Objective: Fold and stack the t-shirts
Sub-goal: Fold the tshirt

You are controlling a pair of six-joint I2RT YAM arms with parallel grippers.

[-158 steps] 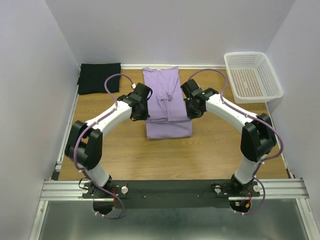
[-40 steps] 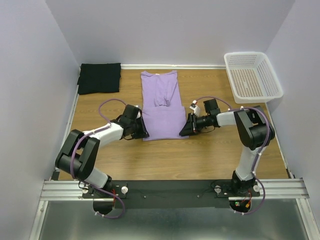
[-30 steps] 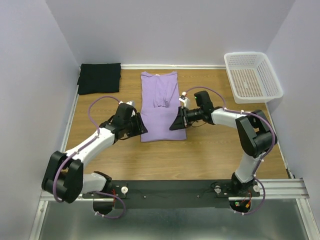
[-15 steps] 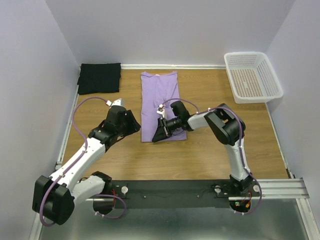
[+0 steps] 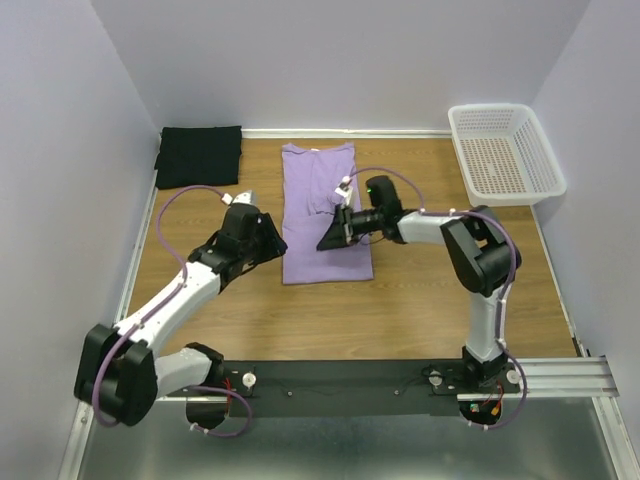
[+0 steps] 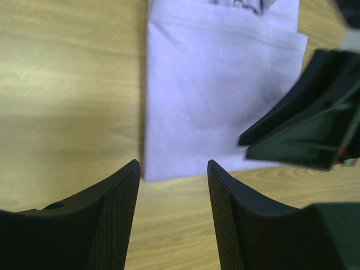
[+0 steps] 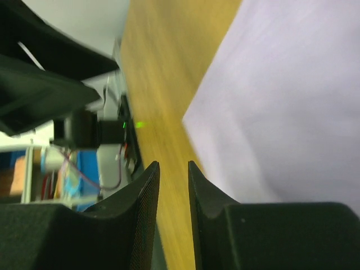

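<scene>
Left fingers (image 6: 109,225) spread wide, empty, tips just short of lavender shirt (image 6: 208,95) at its near left corner; bare table (image 6: 62,101) open to their left. Right fingers (image 7: 143,225) narrowly parted, gripping nothing, low over same shirt, corner edge just ahead. Far beyond left fingers: black shirt (image 5: 199,156), folded. Far right: basket (image 5: 505,150). Count: two shirts, one basket.
</scene>
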